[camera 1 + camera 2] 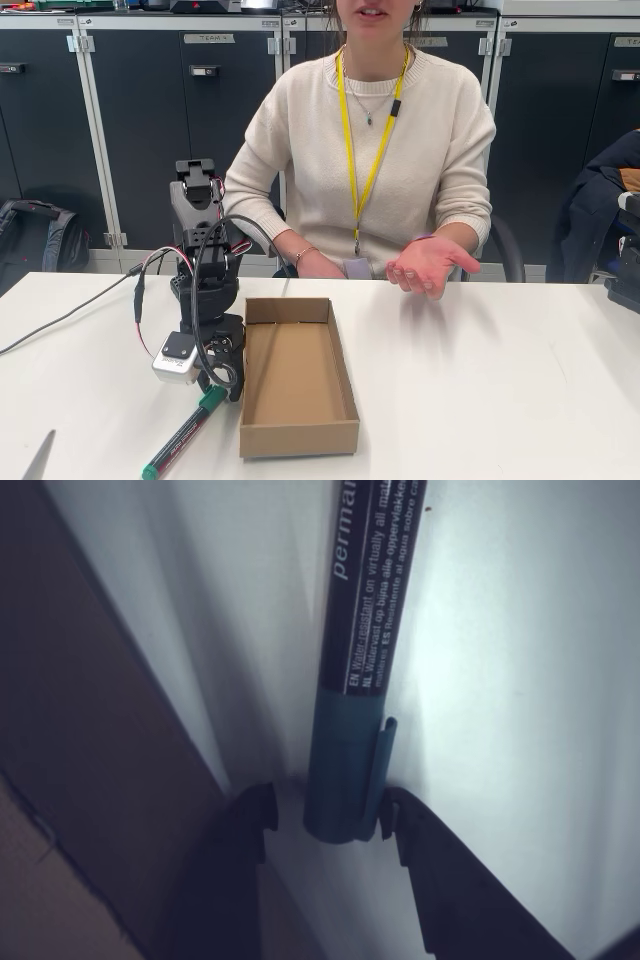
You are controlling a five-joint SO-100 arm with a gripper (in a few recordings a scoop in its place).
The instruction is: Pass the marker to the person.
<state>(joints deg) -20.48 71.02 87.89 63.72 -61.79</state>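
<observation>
The marker (183,432) is lying flat on the white table (480,390), slanting from its green cap near the arm's base down toward the near table edge, where its green end is sitting close to the bottom of the fixed view. The gripper (222,372) is hanging low over the cap end, just to the left of the cardboard tray (296,378). In the wrist view the marker (362,660) is running straight up the picture, and its capped end, clip showing, is sitting right between the two dark fingertips (250,825). The jaws are standing apart, a little wider than the cap, with the right-hand finger nearly brushing the clip and a small gap showing on the left; I cannot tell whether either is actually touching.

The tray's left wall (70,780) is lying close beside the left finger in the wrist view, so room is tight on that side. To the right of the tray the table is lying bare and wide.

The person (370,150) is sitting behind the far table edge, holding one open hand (428,265) palm up above the tabletop, beyond the tray's far right corner.
</observation>
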